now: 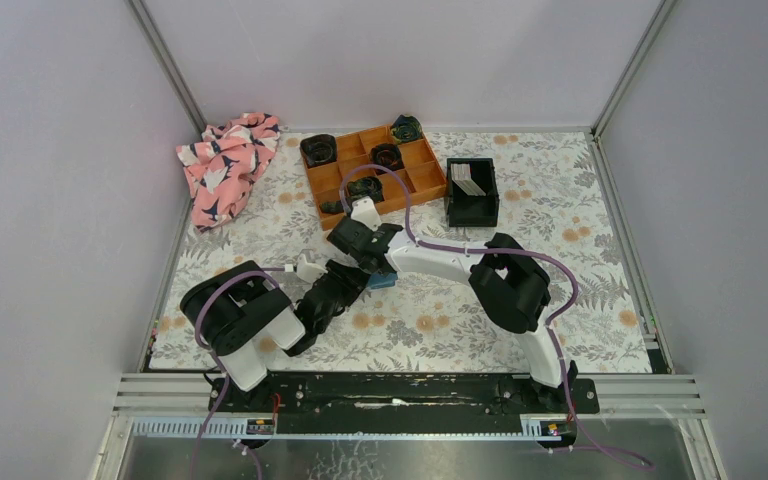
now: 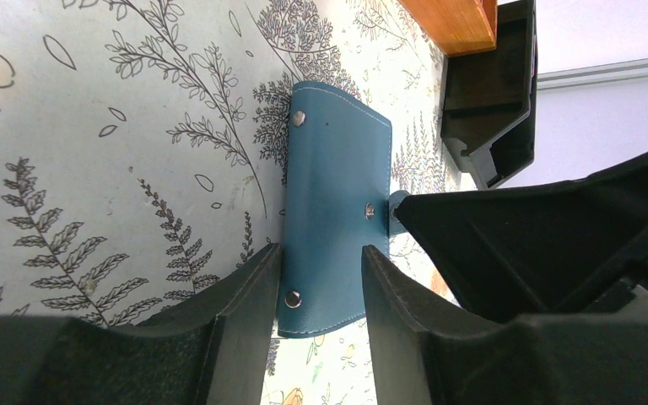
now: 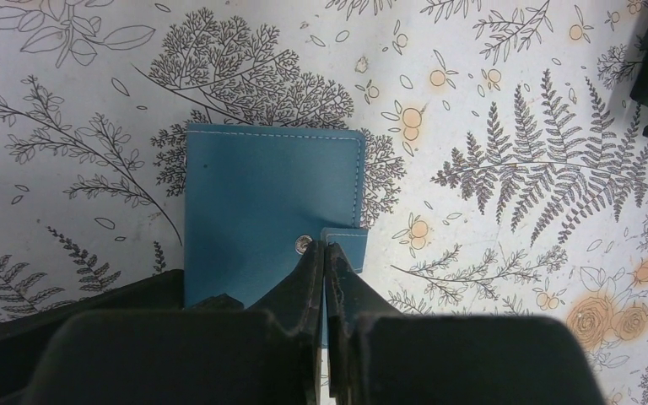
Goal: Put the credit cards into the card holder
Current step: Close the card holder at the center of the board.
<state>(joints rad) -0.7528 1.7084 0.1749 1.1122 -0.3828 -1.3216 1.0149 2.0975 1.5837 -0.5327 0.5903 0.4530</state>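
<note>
The teal card holder point(image 3: 270, 211) lies folded shut on the flowered mat; only a small blue patch of it point(image 1: 381, 281) shows from the top camera. My right gripper point(image 3: 325, 251) is shut on the holder's snap tab point(image 3: 346, 240) at its right edge. My left gripper point(image 2: 321, 270) is open, its fingers point(image 2: 249, 291) standing astride the near end of the holder point(image 2: 337, 186), one tip resting on its cover. The credit cards point(image 1: 468, 180), pale and stacked, sit in the black bin at the back right, away from both grippers.
The black bin point(image 1: 472, 195) stands right of an orange compartment tray point(image 1: 417, 172) holding dark round items. A pink patterned cloth point(image 1: 228, 165) lies at the back left. Metal frame rails edge the mat. Both arms meet at mid-table.
</note>
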